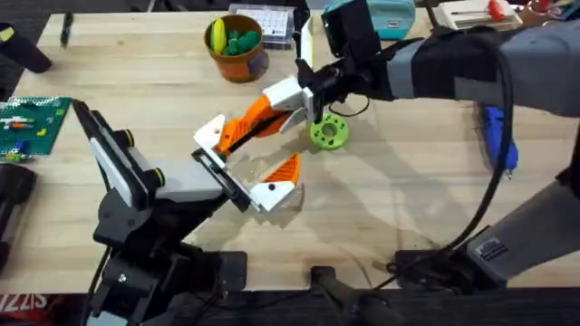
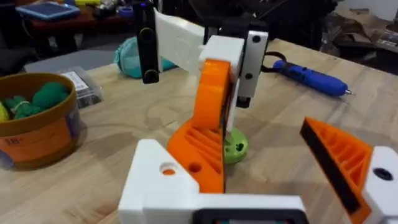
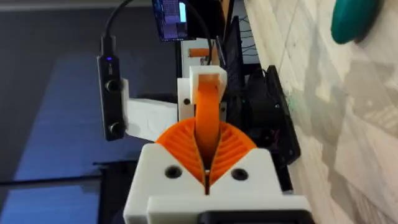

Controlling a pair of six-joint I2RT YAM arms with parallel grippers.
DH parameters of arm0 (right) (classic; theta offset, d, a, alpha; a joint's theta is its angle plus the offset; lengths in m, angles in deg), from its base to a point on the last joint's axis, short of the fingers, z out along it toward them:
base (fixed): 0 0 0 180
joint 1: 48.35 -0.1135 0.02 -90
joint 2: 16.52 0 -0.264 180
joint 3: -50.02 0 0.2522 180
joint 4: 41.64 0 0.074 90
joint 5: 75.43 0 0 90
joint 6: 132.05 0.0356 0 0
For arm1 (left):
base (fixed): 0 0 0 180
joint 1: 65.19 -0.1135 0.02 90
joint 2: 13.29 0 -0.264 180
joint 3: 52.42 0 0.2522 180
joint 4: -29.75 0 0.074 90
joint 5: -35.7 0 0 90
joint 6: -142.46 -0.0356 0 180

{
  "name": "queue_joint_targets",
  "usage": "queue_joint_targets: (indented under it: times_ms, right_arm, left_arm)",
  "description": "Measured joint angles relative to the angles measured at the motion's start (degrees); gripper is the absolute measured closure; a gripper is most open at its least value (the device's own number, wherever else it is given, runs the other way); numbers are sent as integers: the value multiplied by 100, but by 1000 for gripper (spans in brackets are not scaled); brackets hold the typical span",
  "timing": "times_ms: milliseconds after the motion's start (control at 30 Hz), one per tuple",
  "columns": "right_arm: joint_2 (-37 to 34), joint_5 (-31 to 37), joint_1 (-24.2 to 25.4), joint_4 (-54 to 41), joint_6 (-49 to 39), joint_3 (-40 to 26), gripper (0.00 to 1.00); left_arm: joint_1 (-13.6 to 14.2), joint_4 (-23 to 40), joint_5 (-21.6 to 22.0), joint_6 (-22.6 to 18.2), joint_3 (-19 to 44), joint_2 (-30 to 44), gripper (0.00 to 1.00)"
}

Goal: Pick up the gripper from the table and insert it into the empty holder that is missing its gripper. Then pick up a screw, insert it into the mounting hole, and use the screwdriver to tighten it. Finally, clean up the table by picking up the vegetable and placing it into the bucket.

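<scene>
Right gripper (image 1: 304, 100): jaws pinched on the gripper finger (image 1: 246, 125), gripping its upper, tapered end
Gripper finger: slants down from the jaws; its orange base lies at the holder (image 1: 220, 172), and whether it is seated cannot be told
Left gripper (image 1: 254, 181): spread or closed cannot be told; one orange wedge finger (image 1: 283, 174) sits on the rail
Edges: table (image 1: 408, 208) front edge well behind the left gripper; bare wood lies wide open to the right of both jaws
Green disc (image 1: 328, 132): just below the right jaws, near the slanting finger, the closest obstacle
Bucket (image 1: 240, 62): beyond the jaws and apart from them, green vegetable (image 1: 240, 41) inside
Blue screwdriver (image 1: 498, 140): far right of the jaws, under the right arm's sleeve
Green board (image 1: 32, 122): far left, well clear
</scene>
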Motion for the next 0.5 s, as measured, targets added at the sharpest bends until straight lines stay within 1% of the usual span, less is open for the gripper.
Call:
queue_joint_targets:
  times_ms: [233,367,500]
  right_arm:
    - [-19,83,-11,86,4,-80,983]
    - [-201,131,-68,95,35,-146,981]
    - [-218,386,-173,127,50,-211,980]
  left_arm:
    - [-17,-30,43,-46,7,0,16]
    - [-28,53,21,-6,7,-2,16]
    - [-28,56,-14,55,7,0,16]
